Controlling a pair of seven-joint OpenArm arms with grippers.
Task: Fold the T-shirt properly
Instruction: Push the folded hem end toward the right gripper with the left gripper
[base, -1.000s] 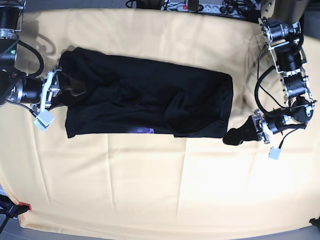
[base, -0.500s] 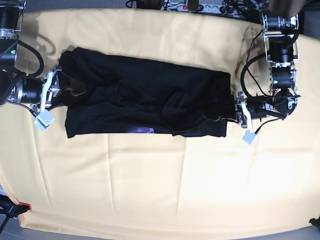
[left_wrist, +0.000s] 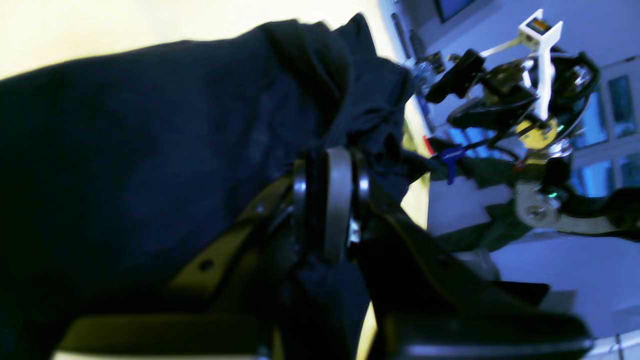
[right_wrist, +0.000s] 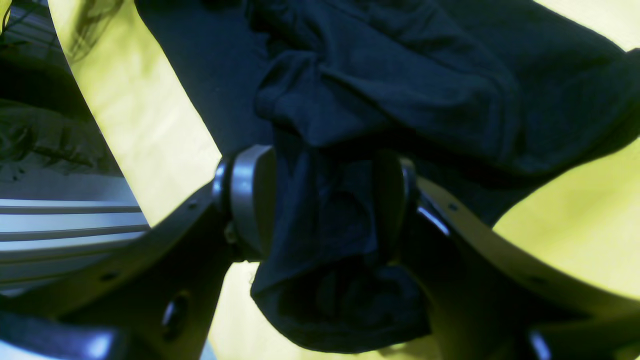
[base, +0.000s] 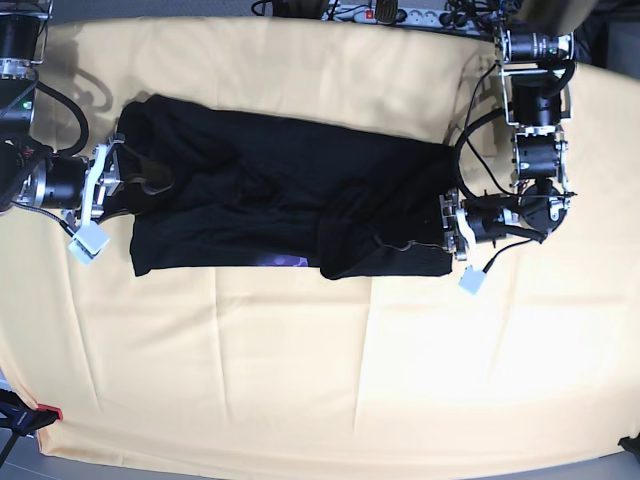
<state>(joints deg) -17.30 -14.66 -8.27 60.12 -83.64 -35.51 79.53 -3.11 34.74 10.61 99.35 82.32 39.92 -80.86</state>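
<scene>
One T-shirt (base: 290, 205) end is clamped: left pincer (base: 447, 227) on it, right pincer (base: 128, 178) open over the other.

We see the T-shirt (base: 290, 200) as soft, matt black cloth, rumpled into folds, lying on a yellow tablecloth (base: 330, 380) of smooth, matt fabric with faint creases. The left gripper (left_wrist: 327, 200) and right gripper (right_wrist: 320, 200) show dark, slightly glossy plastic-looking arms with smooth grey pads (right_wrist: 247, 195) that catch the light.
</scene>
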